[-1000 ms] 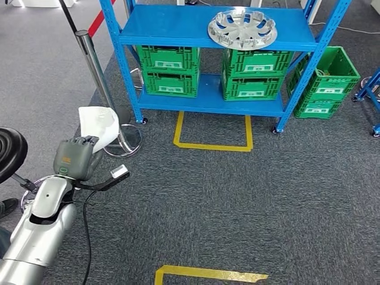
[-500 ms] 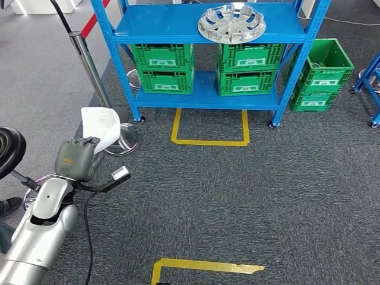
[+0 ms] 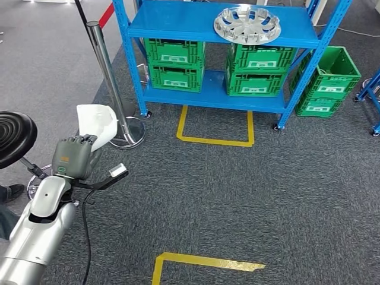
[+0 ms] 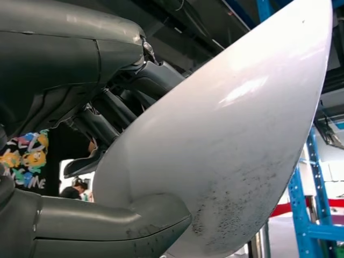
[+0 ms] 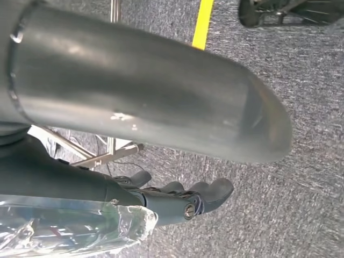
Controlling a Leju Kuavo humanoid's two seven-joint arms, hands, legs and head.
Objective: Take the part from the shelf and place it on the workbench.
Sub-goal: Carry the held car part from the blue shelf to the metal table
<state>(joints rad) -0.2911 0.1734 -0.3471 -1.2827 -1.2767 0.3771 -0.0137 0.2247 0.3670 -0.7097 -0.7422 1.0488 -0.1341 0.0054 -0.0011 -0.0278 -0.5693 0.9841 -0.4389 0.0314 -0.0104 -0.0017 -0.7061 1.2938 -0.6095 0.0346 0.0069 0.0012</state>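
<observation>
Head view: left hand (image 3: 73, 157) raised at the near left, fingers wrapped over the near edge of a white curved part (image 3: 97, 122), which sticks out ahead of the hand toward the shelf (image 3: 211, 24). Silver forearm trailing back from the hand, black cable hanging off the wrist. Shelf well ahead of the hand and off to its right: blue frame, silver hubcap (image 3: 247, 25) lying flat on the top board, green crates (image 3: 176, 62) stacked on the lower board, two more green crates stacked on the floor just beside the far right post. Chrome stanchion (image 3: 110, 80) close ahead of the hand, its round base just past the white part. Black stool seat (image 3: 15, 136) on the outer side of the hand. Yellow tape outlines on grey carpet (image 3: 269, 196), one in front of the shelf, one nearer the robot.

Left wrist view, close up: white part (image 4: 227, 145) clamped between thick grey thumb (image 4: 101, 228) and darker fingers (image 4: 121, 107); smooth bowed surface, dark speckling near the thumb. Grip much clearer here than from the head. Blue shelf post and red belt visible past the part's edge.

Right wrist view: right hand (image 5: 178, 199) hanging over carpet, dark fingers curled in, nothing between them. Yellow tape beyond the hand.
</observation>
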